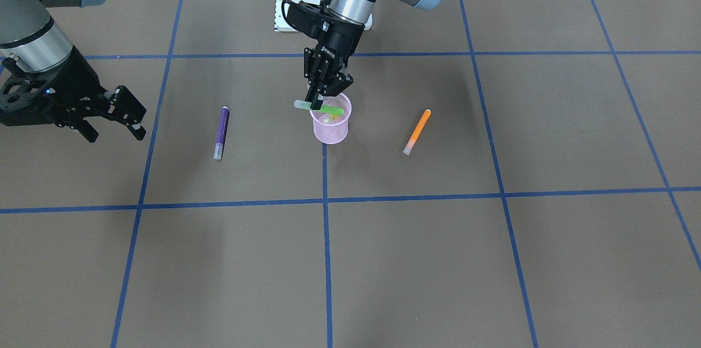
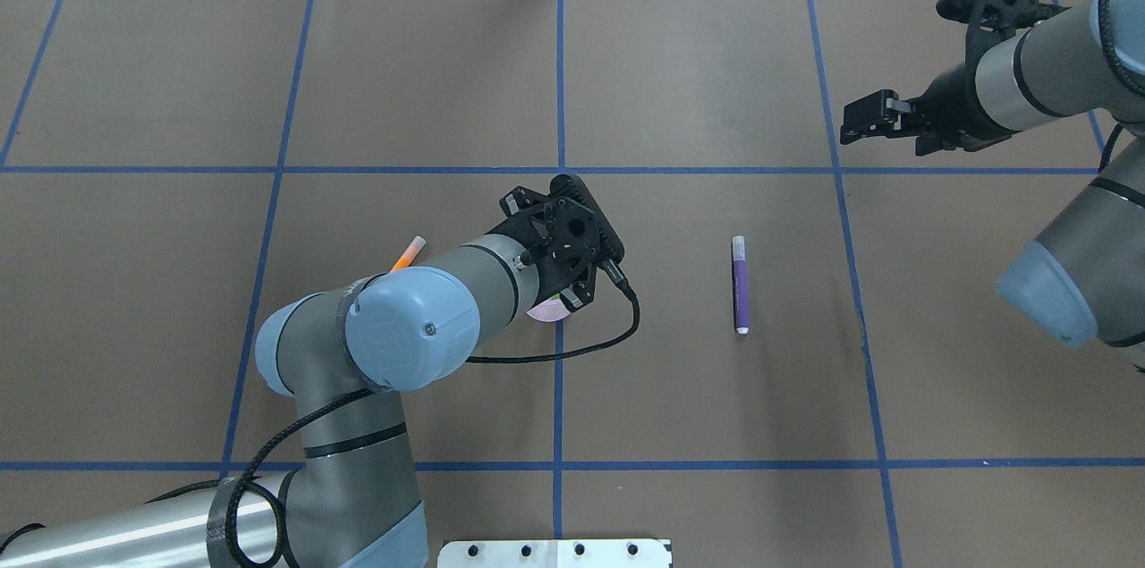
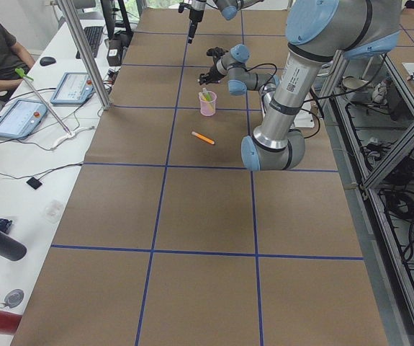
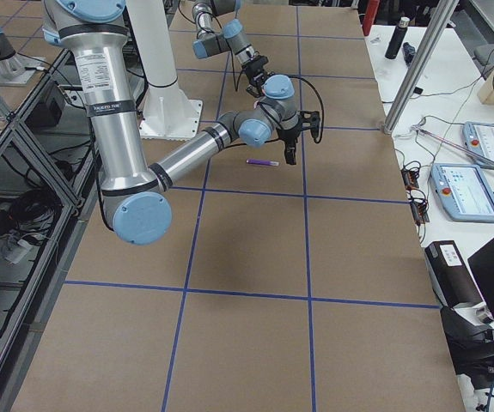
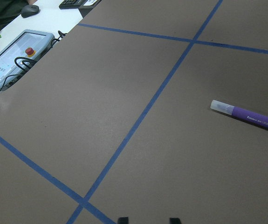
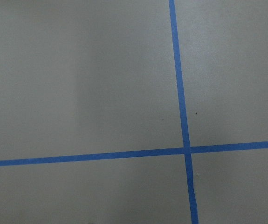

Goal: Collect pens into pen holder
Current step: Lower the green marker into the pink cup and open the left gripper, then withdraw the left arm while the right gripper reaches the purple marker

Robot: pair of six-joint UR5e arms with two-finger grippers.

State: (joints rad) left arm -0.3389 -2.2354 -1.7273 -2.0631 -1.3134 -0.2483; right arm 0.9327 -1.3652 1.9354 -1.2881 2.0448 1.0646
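When you read the front-facing view from left to right, your robot's right gripper (image 1: pixel 116 131) hung at the far left with its fingers spread wide and nothing between them, well apart from every pen. Next came the purple pen (image 1: pixel 221 132), lying flat on the table (image 1: pixel 383 260) at nine o'clock from the pen holder (image 1: pixel 330 131) and not yet collected. At the centre, the left gripper (image 1: pixel 317 101) stood over the holder's rim with its fingers opening to let go of the green pen (image 1: pixel 331 110). That pen was almost level, its pale cap pointing toward nine o'clock and its green end across the mouth, so it was not yet inside. You could make out a yellowish stick within the mesh, which I took for the yellow pen (image 1: pixel 327 118), already delivered. At three o'clock from the holder, the orange pen (image 1: pixel 417 131) lay flat on the table. By my judgement you were about a quarter done, with the green pen near its drop and two pens left to fetch.
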